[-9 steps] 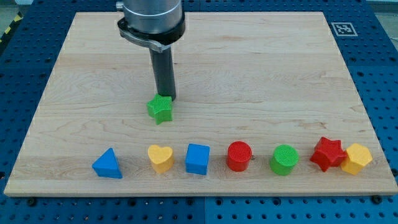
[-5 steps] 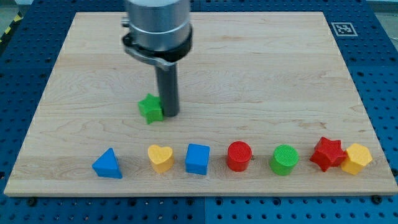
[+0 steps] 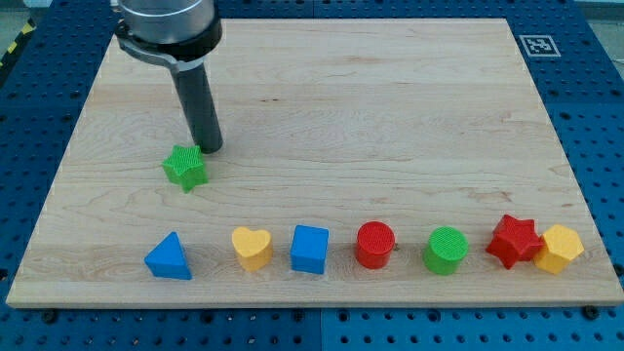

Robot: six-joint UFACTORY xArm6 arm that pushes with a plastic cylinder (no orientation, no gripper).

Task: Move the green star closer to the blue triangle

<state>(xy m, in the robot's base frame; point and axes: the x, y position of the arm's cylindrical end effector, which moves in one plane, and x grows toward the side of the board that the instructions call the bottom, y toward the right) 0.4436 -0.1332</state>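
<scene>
Green star (image 3: 184, 167) leftward, my tip (image 3: 210, 150) touching.

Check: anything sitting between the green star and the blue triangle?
No. In the camera view, only bare board separates the green star from the blue triangle. My tip is at the star's upper right.

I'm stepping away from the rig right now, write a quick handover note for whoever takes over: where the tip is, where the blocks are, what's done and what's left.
My tip: down on the board, at the upper right edge of the green star, touching or nearly so.
Green star: left part of the board, above and slightly right of the blue triangle, with clear board between them.
Blue triangle: left end of the bottom row, beside the yellow heart.
Done: nothing settled; the star is not yet next to the triangle.
Left: push the star toward the view's bottom and a little left, stopping short of bumping the triangle.
</scene>
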